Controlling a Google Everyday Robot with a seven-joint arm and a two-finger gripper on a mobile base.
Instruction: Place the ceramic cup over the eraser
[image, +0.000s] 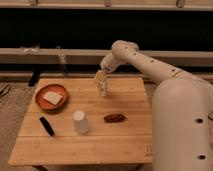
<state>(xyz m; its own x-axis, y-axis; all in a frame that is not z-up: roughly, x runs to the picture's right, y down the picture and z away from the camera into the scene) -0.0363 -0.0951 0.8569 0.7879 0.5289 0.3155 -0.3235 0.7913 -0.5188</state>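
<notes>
The ceramic cup is small, white and tapered; it stands upside down near the middle front of the wooden table. The eraser is a slim black bar lying to the cup's left, apart from it. My gripper hangs over the back middle of the table, well behind the cup, open and empty.
A reddish-brown plate with a white flat slab sits at the back left. A reddish-brown oval lump lies right of the cup. My white arm fills the right side. A low ledge runs behind the table.
</notes>
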